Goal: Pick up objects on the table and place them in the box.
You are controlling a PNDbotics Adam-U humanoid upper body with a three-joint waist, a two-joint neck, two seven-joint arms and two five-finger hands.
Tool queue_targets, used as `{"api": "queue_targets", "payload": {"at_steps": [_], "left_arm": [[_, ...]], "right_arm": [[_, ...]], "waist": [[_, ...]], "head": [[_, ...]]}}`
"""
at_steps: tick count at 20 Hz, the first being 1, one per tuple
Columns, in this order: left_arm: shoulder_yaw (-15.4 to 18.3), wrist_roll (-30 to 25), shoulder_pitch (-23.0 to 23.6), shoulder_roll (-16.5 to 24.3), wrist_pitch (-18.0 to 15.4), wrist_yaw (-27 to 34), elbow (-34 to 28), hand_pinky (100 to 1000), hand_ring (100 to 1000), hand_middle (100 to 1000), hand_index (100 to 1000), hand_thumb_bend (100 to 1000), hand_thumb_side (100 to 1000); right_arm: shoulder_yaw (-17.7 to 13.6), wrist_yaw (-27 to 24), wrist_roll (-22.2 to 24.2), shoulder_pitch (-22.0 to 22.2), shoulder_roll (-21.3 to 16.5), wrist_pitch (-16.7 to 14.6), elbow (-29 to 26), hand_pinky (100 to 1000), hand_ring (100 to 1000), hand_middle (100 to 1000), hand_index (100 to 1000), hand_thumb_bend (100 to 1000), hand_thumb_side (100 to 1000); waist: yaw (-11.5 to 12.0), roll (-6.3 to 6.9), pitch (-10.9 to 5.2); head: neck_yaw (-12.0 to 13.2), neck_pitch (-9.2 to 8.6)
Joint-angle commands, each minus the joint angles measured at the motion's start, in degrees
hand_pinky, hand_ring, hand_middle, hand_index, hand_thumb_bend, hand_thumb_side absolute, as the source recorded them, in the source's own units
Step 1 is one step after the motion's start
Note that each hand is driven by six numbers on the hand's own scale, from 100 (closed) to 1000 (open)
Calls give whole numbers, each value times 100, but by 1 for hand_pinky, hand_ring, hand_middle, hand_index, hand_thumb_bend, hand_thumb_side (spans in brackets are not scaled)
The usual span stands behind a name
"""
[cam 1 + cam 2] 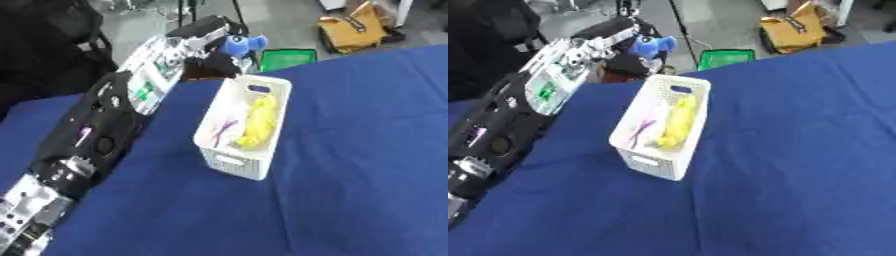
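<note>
The left forearm, black with silver joints, enters at the lower left corner, its lowest part cut off by the frame edge, and stretches up across the blue surface toward the far edge. At its end the left hand sits just beyond the far end of the white box, fingers curled round a blue object; a rounded blue part of it sticks out to the right past the fingers, and its shape is hard to make out. The hand's black fingers show beyond the wrist housing. The box stands upright on the surface, slotted walls and a handle cut-out at each end. Inside lie a yellow object along the right wall and something thin and purple beside it, both too blurred to identify. The right hand shows in neither view.
</note>
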Motion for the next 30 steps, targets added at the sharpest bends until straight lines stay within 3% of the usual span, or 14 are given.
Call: {"api": "queue_targets", "payload": {"at_steps": [1, 4, 5, 7, 12, 13, 19, 21, 22, 25, 30], "left_arm": [[96, -17, -126, 27, -96, 56, 76, 290, 539, 620, 807, 121, 553], [113, -101, -116, 3, -179, -55, 160, 318, 559, 636, 818, 140, 561], [117, -126, -110, 1, -197, -111, 187, 421, 635, 717, 854, 204, 584], [145, -237, -94, -19, -248, -336, 274, 461, 671, 757, 886, 253, 600], [247, -570, -35, -76, -398, -579, 462, 509, 714, 800, 909, 308, 615], [257, -599, -26, -84, -418, -590, 480, 550, 745, 826, 935, 376, 643], [326, -851, 13, -132, -533, -387, 622, 618, 799, 877, 962, 467, 689], [336, -886, -3, -126, -520, -338, 610, 618, 799, 877, 962, 467, 689], [341, -898, -18, -114, -502, -324, 585, 674, 846, 926, 978, 494, 701], [346, -889, -23, -82, -428, -305, 481, 669, 842, 921, 976, 488, 703], [166, -604, 17, 224, -406, -531, -243, 670, 830, 898, 968, 386, 761]], "right_arm": [[-9, -52, -60, -91, -32, -84, -93, 779, 756, 686, 774, 100, 828], [-8, -58, -61, -111, -33, -89, -93, 779, 756, 686, 774, 100, 829], [-9, -59, -62, -116, -34, -90, -93, 779, 756, 686, 775, 100, 829], [-11, -59, -68, -126, -35, -93, -93, 779, 756, 686, 774, 100, 827], [-17, -59, -78, -135, -35, -89, -93, 780, 756, 686, 774, 100, 827], [-17, -60, -79, -137, -35, -88, -93, 780, 756, 686, 774, 100, 827], [-21, -61, -87, -153, -38, -83, -93, 780, 756, 686, 774, 100, 827], [-21, -61, -87, -146, -39, -80, -93, 780, 756, 686, 774, 100, 827], [-16, -64, -82, -138, -36, -78, -93, 780, 756, 685, 773, 100, 825], [-10, -64, -72, -126, -32, -74, -93, 780, 756, 685, 773, 100, 826], [-32, -44, -72, 4, -78, -44, -93, 780, 756, 686, 773, 100, 827]], "waist": [[-13, -33, -92], [-42, -24, -79], [-53, -20, -74], [-80, -9, -62], [-106, 0, -39], [-109, 2, -36], [-153, 9, -7], [-150, 7, -5], [-141, 6, -11], [-134, 2, -23], [4, -10, -155]], "head": [[24, -59], [27, -67], [26, -66], [28, -62], [24, -52], [23, -52], [15, -39], [15, -27], [16, -17], [13, -19], [-113, 90]]}}
